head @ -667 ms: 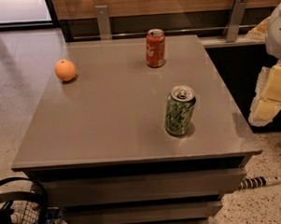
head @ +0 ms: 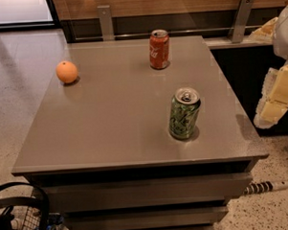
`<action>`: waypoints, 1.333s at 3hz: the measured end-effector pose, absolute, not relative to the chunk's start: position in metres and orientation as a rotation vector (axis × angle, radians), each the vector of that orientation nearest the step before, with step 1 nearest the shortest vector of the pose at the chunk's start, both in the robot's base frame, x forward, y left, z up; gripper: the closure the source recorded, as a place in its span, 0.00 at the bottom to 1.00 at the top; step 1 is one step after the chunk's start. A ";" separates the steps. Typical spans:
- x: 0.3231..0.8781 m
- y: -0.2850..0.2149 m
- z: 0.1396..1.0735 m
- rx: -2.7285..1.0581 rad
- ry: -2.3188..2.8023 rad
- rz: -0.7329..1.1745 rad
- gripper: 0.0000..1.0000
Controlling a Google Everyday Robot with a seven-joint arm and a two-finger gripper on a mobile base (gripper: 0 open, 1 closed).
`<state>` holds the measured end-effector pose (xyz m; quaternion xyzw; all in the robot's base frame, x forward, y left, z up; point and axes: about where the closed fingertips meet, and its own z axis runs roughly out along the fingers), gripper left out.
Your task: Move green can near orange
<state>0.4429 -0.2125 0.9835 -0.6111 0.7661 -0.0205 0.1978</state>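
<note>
The green can (head: 184, 113) stands upright on the grey table (head: 111, 128), right of the middle and towards the front. The orange (head: 66, 72) rests on the table at the far left. My gripper (head: 277, 99) shows as a cream-coloured shape at the right edge of the view. It is off the table's right side, level with the green can and well apart from it.
A red cola can (head: 159, 49) stands upright at the back of the table, between the orange and the green can. A wood-panelled wall with metal brackets (head: 241, 17) runs behind. A black wire basket (head: 16, 213) sits on the floor at the front left.
</note>
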 end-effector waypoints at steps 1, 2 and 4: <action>0.450 -0.207 0.977 -1.707 2.021 0.062 0.00; 0.454 -0.191 0.962 -1.664 1.852 0.246 0.00; 0.466 -0.165 0.916 -1.536 1.672 0.530 0.00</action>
